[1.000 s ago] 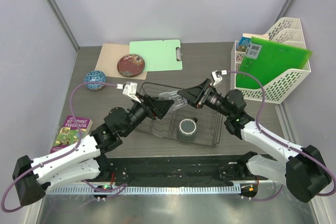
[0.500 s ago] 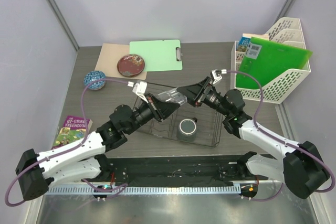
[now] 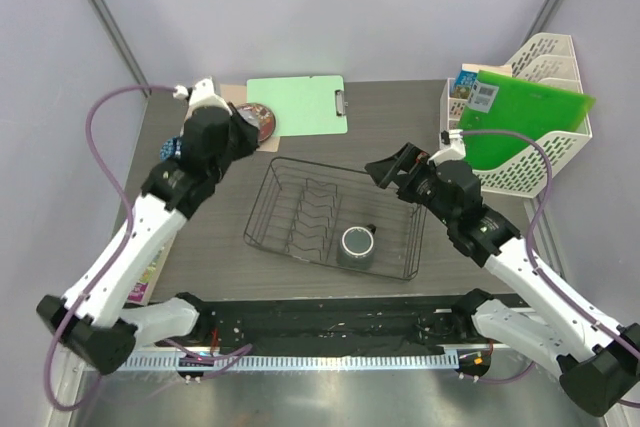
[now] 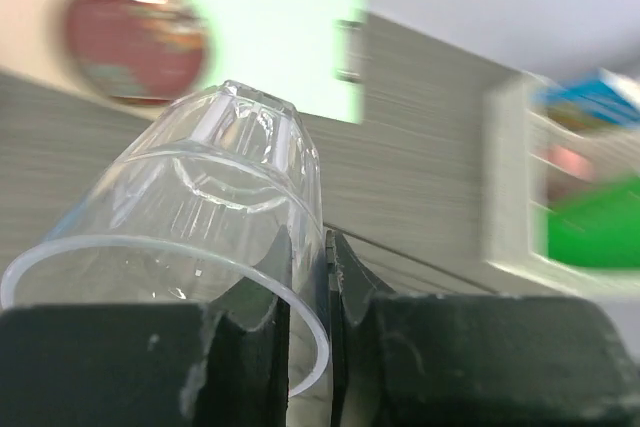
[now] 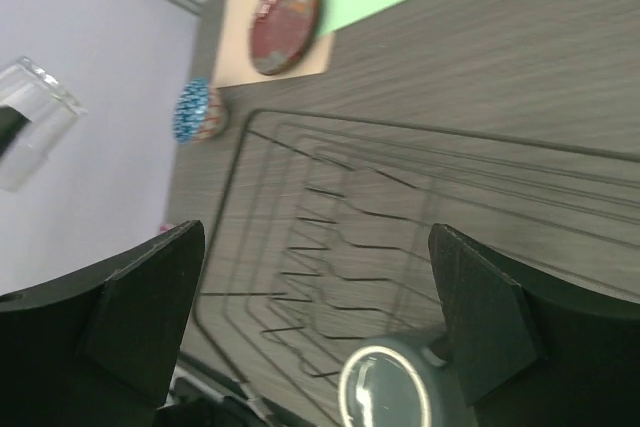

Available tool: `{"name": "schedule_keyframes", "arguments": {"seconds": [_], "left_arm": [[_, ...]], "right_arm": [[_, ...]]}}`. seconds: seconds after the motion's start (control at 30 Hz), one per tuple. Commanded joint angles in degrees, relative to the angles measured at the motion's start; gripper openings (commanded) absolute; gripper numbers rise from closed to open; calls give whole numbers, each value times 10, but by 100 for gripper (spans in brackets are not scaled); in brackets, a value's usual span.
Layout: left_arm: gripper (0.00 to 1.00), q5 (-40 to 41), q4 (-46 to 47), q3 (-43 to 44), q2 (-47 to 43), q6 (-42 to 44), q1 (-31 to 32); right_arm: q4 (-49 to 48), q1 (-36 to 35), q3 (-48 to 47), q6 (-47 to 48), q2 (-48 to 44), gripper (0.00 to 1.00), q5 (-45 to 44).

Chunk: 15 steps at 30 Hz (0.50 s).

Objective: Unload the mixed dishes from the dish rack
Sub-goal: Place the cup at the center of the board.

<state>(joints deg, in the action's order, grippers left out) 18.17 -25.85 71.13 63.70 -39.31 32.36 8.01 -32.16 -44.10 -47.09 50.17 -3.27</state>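
Observation:
The dark wire dish rack [image 3: 290, 187] sits mid-table, and a grey mug [image 3: 355, 245] stands in its near right part. My left gripper [image 3: 248, 130] is raised at the back left, shut on the wall of a clear glass cup [image 4: 200, 217], one finger inside the rim and one outside. Just beyond it lie the red floral plate [image 3: 264, 119] and the blue patterned bowl [image 3: 171, 149], both on the table outside the rack. My right gripper [image 3: 385, 169] hangs open and holds nothing over the rack's back right corner, the mug [image 5: 385, 392] below it.
A green clipboard [image 3: 300, 105] and a tan board [image 3: 205, 107] lie at the back. A white mesh file holder [image 3: 530, 162] with a green folder [image 3: 520, 117] stands at the back right. A book [image 3: 150, 269] lies by the left edge.
Both grippers met at the glass cup over the rack. The left one closed on it and swung it to the back left. The right one opened and drew back to the right.

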Motion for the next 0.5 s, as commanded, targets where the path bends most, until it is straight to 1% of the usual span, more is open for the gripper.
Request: {"name": "schedule_keyframes", "arguments": {"seconds": [0.0,0.03,0.07,0.1,0.13,0.23,0.27,0.43,0.47], "left_arm": [[0,52,-217,108,133,47,-95],[0,49,-233,128,157,50,-109],[0,48,-249,169,182,51,-124],[0,43,-283,189,210,53,-137],[0,33,-299,230,260,50,-162],[0,8,-357,286,336,44,-189],[0,2,-362,312,378,46,-199],[0,-14,-357,359,461,51,-207],[0,-21,-364,378,493,52,-208]], "right_arm": [[81,-1,16,40,-22,100,-85],[83,-2,18,40,-22,100,-86],[87,-1,21,42,-21,100,-87],[95,-2,21,42,-19,100,-89],[97,-2,23,41,-18,99,-87],[100,-1,26,42,-12,100,-75],[100,-2,28,44,-10,100,-71],[100,-1,35,49,-3,100,-49],[99,-1,37,50,-1,100,-48]]}}
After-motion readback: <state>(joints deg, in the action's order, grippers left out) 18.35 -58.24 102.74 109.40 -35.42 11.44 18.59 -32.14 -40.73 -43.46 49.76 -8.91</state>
